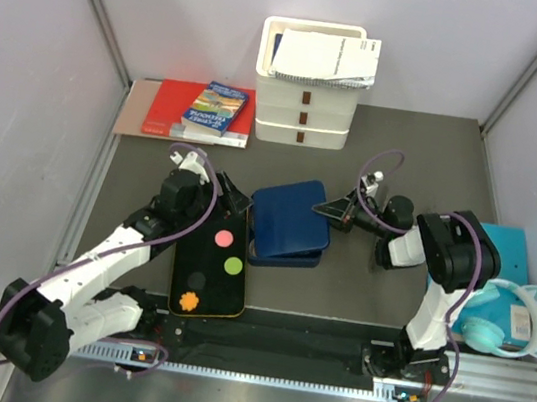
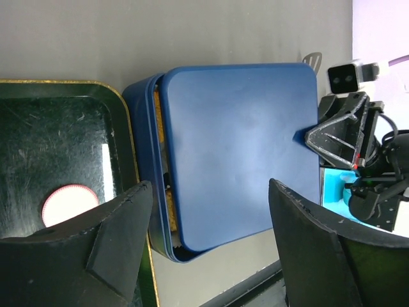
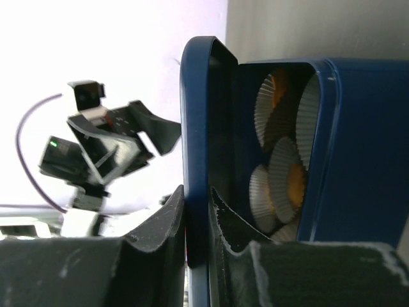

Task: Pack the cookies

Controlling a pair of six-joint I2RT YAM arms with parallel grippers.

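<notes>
A black tray (image 1: 190, 250) holds a pink cookie (image 1: 224, 238), a green one (image 1: 233, 266), a black one (image 1: 197, 279) and an orange one (image 1: 190, 302). A blue tin (image 1: 286, 254) lies right of it, its blue lid (image 1: 290, 214) raised on the right side. My right gripper (image 1: 328, 210) is shut on the lid's edge (image 3: 195, 128). White pleated paper cups (image 3: 281, 173) sit inside the tin, with orange showing in them. My left gripper (image 1: 235, 199) is open and empty above the tin's left edge; its view shows the lid (image 2: 236, 147) and the pink cookie (image 2: 69, 203).
Stacked white boxes with a spiral notebook (image 1: 306, 85) stand at the back. Books (image 1: 201, 110) lie at the back left. Teal headphones (image 1: 498, 321) lie on the right, beside the right arm. A metal rail (image 1: 267, 347) runs along the near edge.
</notes>
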